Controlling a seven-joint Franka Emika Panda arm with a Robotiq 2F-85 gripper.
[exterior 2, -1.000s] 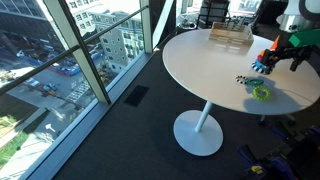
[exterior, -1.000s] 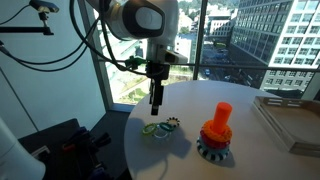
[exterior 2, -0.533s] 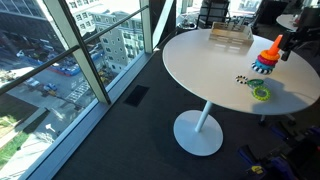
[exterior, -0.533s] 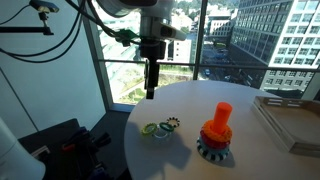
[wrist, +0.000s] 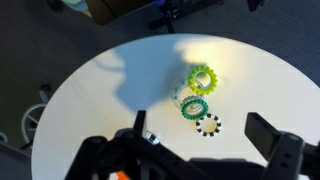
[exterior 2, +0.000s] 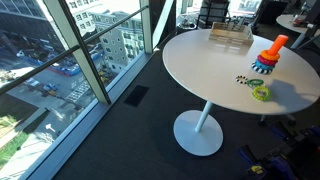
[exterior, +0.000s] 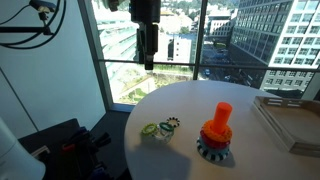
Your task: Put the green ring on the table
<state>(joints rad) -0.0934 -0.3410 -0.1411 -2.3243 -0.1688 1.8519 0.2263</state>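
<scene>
1. Green is on the table [wrist: 100,80] twice over: a dark green ring [wrist: 194,107] and a lime-green ring [wrist: 204,78] lie on its white top, partly over the clear ring, just beside each other near the edge; which one the task means cannot be told, but neither is held.
2. The tool [wrist: 195,152] hangs high above the rings in the wrist view; its jaws stand wide apart with nothing between them; in an exterior view it is well clear of the table.
3. Judgement: the placing looks done, since both green rings rest on the table and not on the stacking toy [exterior: 217,130]; nothing appears left but to clear the arm.
4. Count: four loose rings, namely the two green ones, one clear ring and one black-and-white toothed ring [wrist: 208,125] just beside the dark green one; one stacking toy with an orange top; one tray [exterior: 292,122] at the far side; one table.
</scene>
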